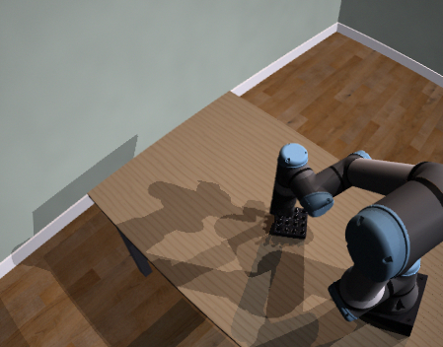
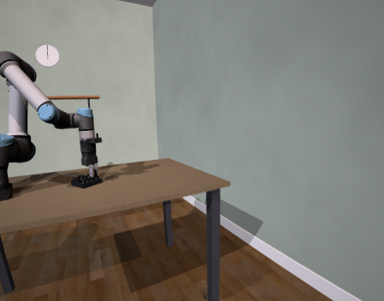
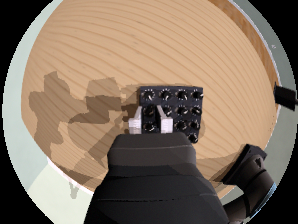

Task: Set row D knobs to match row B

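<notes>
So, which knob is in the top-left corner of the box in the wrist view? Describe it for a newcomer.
On the wooden table, find the black knob box beneath the gripper. In the wrist view, take the top-left corner knob. Unlike its row-mates, it sits directly above the gap between the fingers.

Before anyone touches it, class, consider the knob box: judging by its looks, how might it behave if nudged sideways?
The knob box looks low and broad, so it would probably slide rather than tip. Its straight edges and flat block shape suggest it is stiff and unlikely to roll.
</notes>
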`<act>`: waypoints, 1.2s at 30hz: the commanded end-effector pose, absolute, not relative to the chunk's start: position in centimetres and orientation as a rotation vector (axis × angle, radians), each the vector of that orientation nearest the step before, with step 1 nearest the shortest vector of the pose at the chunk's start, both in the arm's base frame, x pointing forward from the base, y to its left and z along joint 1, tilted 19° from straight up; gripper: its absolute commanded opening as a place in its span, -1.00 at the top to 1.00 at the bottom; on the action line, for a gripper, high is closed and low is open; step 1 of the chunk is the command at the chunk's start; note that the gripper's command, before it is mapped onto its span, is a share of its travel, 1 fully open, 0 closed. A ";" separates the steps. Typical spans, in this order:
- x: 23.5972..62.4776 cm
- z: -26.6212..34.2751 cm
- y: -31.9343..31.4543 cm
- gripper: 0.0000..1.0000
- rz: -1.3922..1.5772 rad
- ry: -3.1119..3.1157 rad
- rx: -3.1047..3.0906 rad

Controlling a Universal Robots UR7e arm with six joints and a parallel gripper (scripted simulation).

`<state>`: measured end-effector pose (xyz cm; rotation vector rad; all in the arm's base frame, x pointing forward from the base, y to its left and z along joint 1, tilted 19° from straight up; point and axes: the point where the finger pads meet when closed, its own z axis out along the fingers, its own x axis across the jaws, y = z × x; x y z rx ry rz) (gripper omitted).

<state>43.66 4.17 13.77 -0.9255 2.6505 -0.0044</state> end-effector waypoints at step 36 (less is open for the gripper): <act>42.5 17.4 3.8 0.07 -0.005 2.649 -0.925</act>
